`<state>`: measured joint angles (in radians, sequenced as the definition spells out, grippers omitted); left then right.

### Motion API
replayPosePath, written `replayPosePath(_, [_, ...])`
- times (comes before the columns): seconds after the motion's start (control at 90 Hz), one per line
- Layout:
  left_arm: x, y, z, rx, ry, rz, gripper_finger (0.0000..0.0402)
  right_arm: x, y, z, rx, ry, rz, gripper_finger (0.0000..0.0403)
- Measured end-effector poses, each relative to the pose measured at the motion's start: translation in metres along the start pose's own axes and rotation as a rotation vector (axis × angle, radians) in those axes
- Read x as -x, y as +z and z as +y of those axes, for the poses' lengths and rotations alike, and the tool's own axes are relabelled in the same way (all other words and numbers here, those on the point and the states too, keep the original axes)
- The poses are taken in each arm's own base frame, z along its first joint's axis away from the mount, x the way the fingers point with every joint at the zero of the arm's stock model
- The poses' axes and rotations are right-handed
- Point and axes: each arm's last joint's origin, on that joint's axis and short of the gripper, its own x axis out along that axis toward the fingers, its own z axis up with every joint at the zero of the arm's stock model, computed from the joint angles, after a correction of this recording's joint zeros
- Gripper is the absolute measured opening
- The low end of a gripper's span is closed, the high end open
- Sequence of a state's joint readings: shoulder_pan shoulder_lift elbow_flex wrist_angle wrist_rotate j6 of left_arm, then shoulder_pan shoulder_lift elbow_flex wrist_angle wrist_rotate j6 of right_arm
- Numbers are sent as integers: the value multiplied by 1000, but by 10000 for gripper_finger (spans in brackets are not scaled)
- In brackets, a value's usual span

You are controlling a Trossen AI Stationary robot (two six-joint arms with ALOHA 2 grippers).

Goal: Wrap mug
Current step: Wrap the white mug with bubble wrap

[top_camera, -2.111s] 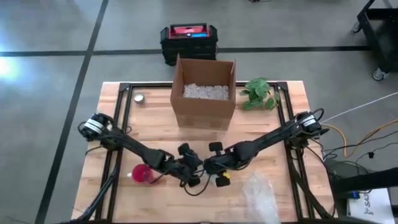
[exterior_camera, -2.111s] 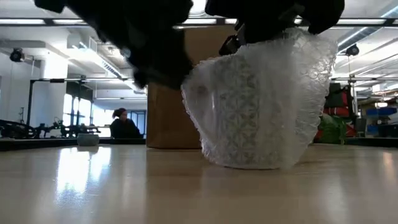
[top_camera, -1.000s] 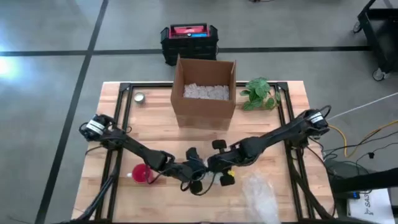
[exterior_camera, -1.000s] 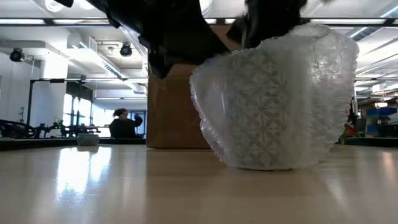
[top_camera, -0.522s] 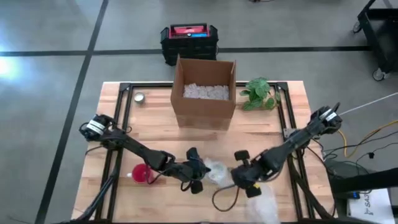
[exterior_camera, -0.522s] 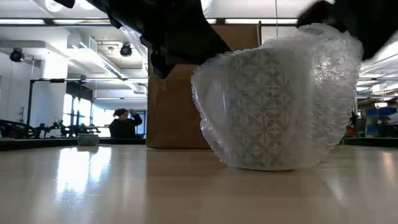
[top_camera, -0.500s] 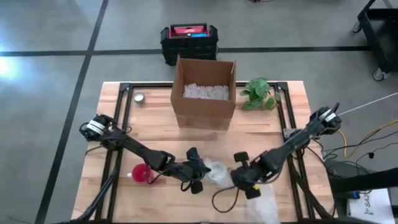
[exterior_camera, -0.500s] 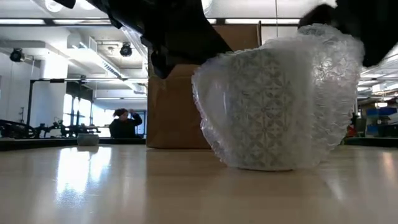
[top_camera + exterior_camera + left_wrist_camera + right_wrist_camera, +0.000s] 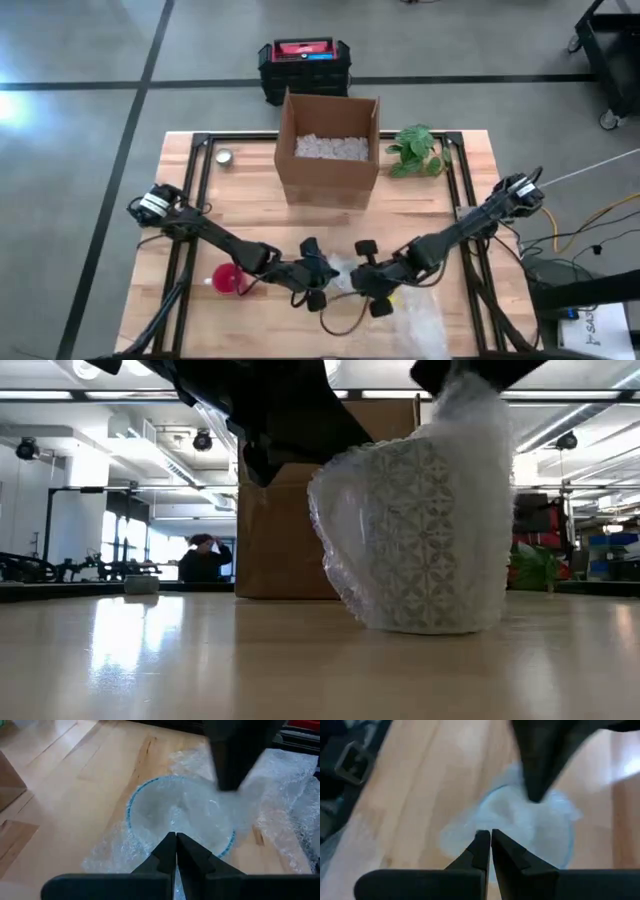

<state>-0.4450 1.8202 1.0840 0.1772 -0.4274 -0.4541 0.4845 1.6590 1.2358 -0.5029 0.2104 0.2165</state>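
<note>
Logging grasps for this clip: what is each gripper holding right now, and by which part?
Both hold the bubble wrap around the mug: the left gripper and the right gripper each pinch the wrap over the mug's rim, fingers shut.

An open cardboard box [image 9: 328, 147] stands at the far middle of the wooden table [image 9: 250, 215], filled with white packing material [image 9: 331, 148]. A green leafy plant [image 9: 418, 151] lies just beside the box on its right. A small round metal object [image 9: 224, 157] sits near the far left corner. A red round object [image 9: 229, 280] rests near the front left. Beyond the table, a black case with a red lid [image 9: 304, 66] stands on the floor. In the low view, a person [image 9: 204, 560] appears in the room's background.
</note>
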Motion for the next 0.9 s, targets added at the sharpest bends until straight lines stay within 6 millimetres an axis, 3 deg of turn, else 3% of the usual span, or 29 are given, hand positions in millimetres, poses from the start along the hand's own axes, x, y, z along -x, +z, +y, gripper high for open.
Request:
replayPosePath(0.211, [0,0,0,1,-6,-2,0,-33,-8,-4,-15,63,90,2])
replayPosePath(0.433, [0,0,0,1,-6,-2,0,-38,-7,-15,-14,96,114,2])
replayPosePath(0.7, [0,0,0,1,-2,-4,0,-74,-15,-33,-44,126,164,2])
replayPosePath(0.9, [0,0,0,1,4,-6,0,-80,-15,-40,-85,70,165,2])
